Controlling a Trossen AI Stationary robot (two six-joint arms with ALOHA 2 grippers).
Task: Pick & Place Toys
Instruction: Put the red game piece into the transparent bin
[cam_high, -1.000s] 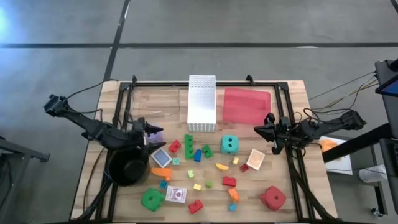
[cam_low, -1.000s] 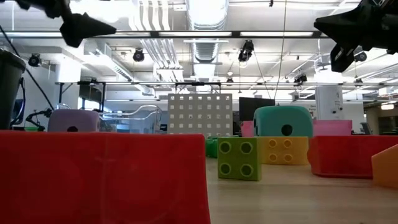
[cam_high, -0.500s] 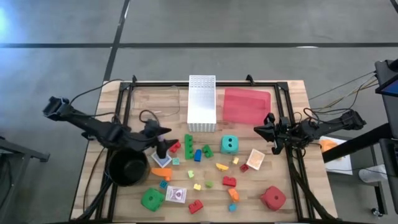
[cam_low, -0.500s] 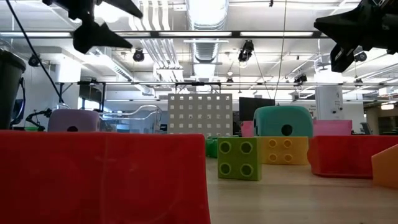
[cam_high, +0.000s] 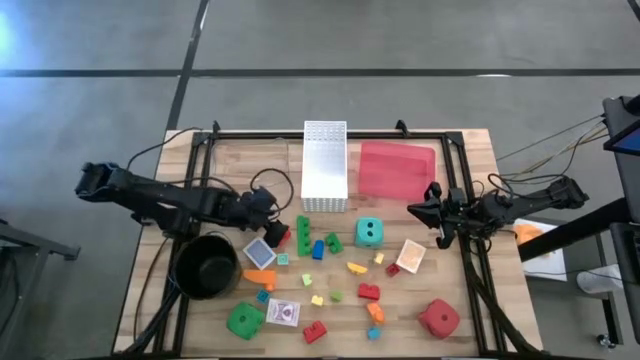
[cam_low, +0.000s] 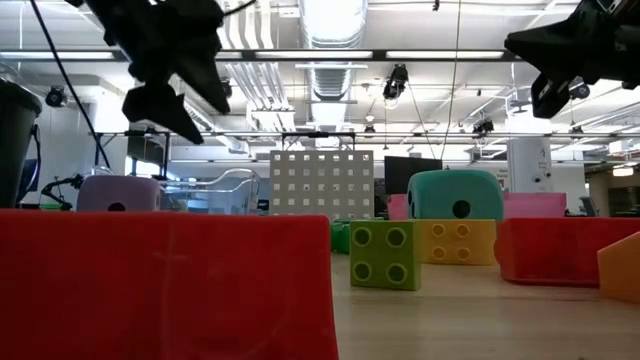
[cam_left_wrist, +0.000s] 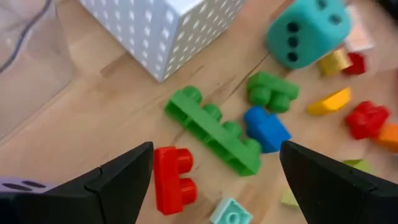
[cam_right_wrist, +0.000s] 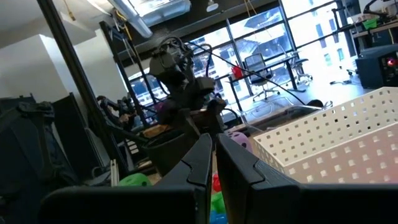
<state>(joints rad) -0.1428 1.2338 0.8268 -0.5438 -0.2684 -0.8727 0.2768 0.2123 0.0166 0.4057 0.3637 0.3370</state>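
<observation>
My left gripper (cam_left_wrist: 214, 171) hangs above the table with its jaws spread wide and nothing in them, over the cluster of bricks just below the white basket (cam_high: 325, 166). Seen from the wrist, the red brick (cam_left_wrist: 174, 179) sits close to one finger, and the long green brick (cam_left_wrist: 214, 132) runs slantwise between the two fingers, with the blue brick (cam_left_wrist: 265, 127) beside its near end and a small green brick (cam_left_wrist: 272, 91) beyond that.

From overhead, with the basket as twelve o'clock, the long green brick (cam_high: 303, 235) lies near the table's centre, the teal die (cam_high: 369, 232) at about three o'clock of it, the green die (cam_high: 244, 320) toward seven and the red die (cam_high: 438, 317) toward four.

I judge the bricks to be light, hard plastic: stiff, not fragile, and a little slick on their smooth sides. I would take the red one across its short width, on the flat side walls and clear of the studs, squeezing gently so it does not squirt out.

My right gripper (cam_right_wrist: 213, 158) waits near the table's right edge, fingers pressed together and empty.
</observation>
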